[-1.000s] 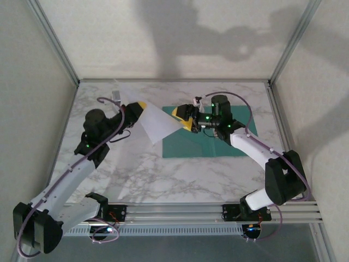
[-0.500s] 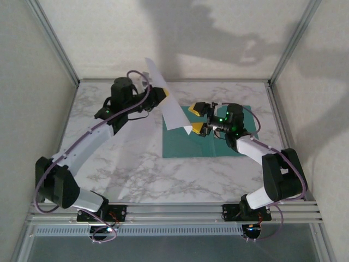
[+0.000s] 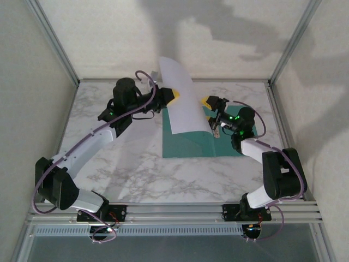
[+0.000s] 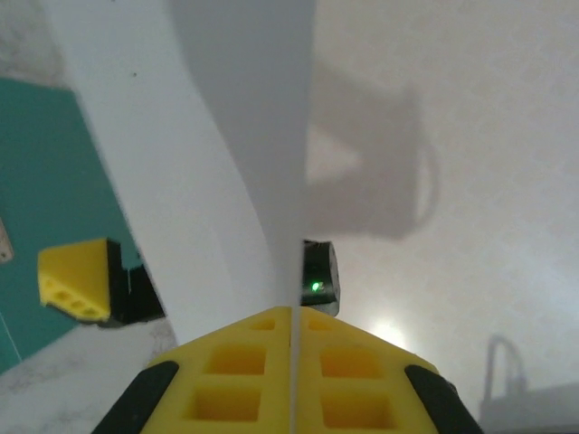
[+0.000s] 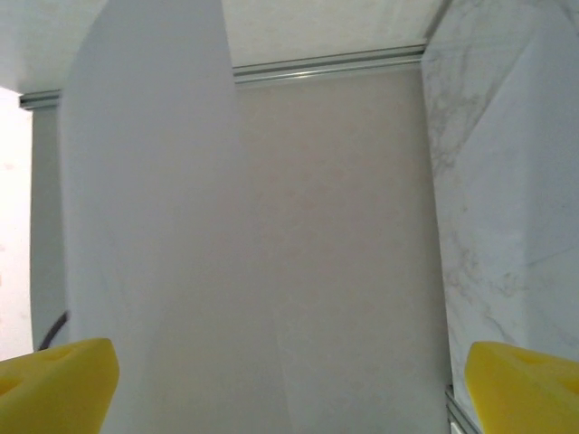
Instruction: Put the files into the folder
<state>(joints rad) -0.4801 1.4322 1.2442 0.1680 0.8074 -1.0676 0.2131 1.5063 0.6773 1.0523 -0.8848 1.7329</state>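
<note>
Since the earlier frame the left arm has swung across, carrying the files (image 3: 182, 101) from the bare tabletop (image 3: 120, 164) side over to the folder (image 3: 218, 146). The right gripper (image 3: 211, 116) has tipped up to face the sheet.

Left gripper (image 3: 173, 95): closed tight on the files, pinching one side edge. In the left wrist view the paper (image 4: 181, 181) rises straight out of the shut left gripper (image 4: 294, 312) and bows sideways. Can't tell if it is one sheet or several.

Right gripper: jaws wide apart, holding nothing. In the right wrist view the paper (image 5: 145, 226) stands just ahead of the right gripper (image 5: 289, 389), not between the fingers.

Files hang beyond and below the left gripper, upright and curved, with the lower edge over the folder's near-left part. Touching or not, can't tell.

Folder lies flat on the tabletop under and behind the right gripper, teal face up (image 4: 36, 181). Nothing lies flat in it yet.

Risks, as I judge them:
- Paper is limp and held by one edge, so letting go now would likely let it slide or curl off the folder's left edge onto the tabletop.
- Pushing down could buckle or crease the lower edge.
- The right gripper is close and could knock or crumple the sheet, or drag the folder.
</note>
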